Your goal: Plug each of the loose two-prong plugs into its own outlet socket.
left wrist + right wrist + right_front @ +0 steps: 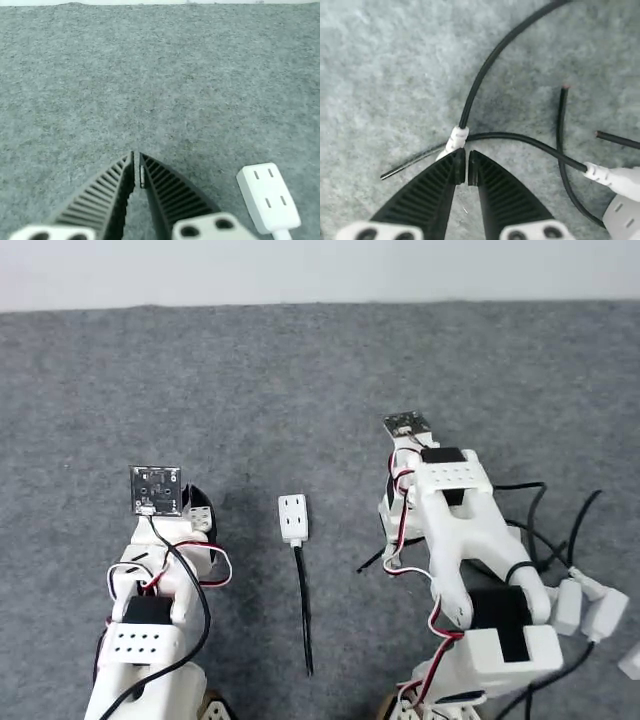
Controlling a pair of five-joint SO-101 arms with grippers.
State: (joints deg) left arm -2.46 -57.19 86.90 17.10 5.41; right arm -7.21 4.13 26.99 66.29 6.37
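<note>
A white plug (455,141) lies just beyond the right pincer (466,160), perhaps touching.

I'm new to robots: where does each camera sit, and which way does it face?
High view: fixed above the mat, looking down; both arms show, left arm, right arm, the outlet block between them.
Left wrist view: on the left arm's wrist, looking forward over the mat; the left gripper shows.
Right wrist view: on the right arm's wrist, looking down at black cables and a white plug; the right gripper shows.
Shared: the high and left wrist views both show the outlet block.
</note>
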